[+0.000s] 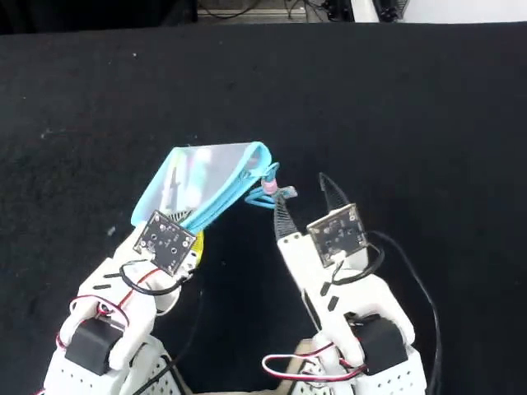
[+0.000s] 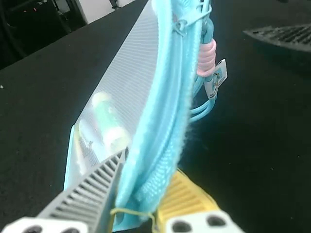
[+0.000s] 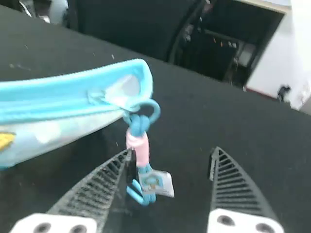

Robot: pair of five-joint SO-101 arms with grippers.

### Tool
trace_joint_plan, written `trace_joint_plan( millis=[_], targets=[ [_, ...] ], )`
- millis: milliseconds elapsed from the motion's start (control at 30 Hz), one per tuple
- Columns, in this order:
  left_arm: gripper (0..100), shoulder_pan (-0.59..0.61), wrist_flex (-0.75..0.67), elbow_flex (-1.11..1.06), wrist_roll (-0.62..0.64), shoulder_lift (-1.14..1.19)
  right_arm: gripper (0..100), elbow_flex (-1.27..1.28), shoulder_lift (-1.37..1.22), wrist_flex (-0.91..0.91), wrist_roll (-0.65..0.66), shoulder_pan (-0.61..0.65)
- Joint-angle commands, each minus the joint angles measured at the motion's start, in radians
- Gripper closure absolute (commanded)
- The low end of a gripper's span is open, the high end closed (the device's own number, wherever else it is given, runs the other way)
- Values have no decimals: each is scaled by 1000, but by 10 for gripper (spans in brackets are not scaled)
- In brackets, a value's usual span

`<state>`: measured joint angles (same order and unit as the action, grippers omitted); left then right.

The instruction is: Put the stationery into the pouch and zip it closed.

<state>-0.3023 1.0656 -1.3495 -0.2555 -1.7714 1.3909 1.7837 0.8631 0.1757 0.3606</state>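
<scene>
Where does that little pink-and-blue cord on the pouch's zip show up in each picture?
High view: the cord hangs off the pouch's right corner, mid-picture, at the right gripper's tips.
Left wrist view: it dangles beside the pouch's far end.
Right wrist view: it hangs at the open right gripper's tips.
Shared landmark: the pouch's blue zip edge.

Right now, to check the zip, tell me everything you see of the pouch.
The pouch is blue, with a translucent ribbed side and a zip band that looks closed; pale items show inside. It stands on edge over the table, one end clamped by the left gripper. At the other end a blue cord with pink sleeve and tag hangs beside one finger of the open right gripper.
</scene>
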Motion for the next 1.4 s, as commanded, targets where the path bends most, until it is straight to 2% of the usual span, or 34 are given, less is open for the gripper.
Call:
trace_joint_plan(
  millis=[0,133,267,400,533,733,1233,1367],
  targets=[
    [970,31,12,36,18,8,764,50,7,-129,5,18],
    [970,31,12,36,18,8,764,128,5,-242,3,18],
    [970,31,12,36,18,8,724,134,-1,-255,3,20],
    [970,31,12,36,18,8,669,136,-2,-261,-89,20],
    [970,31,12,38,18,8,670,165,-2,-318,-103,23],
    [970,31,12,38,18,8,670,182,-4,-308,-101,118],
    [970,30,12,38,18,8,671,208,-5,-396,-103,107],
    [970,-10,12,33,17,8,720,208,-5,-394,-103,107]
  ],
)
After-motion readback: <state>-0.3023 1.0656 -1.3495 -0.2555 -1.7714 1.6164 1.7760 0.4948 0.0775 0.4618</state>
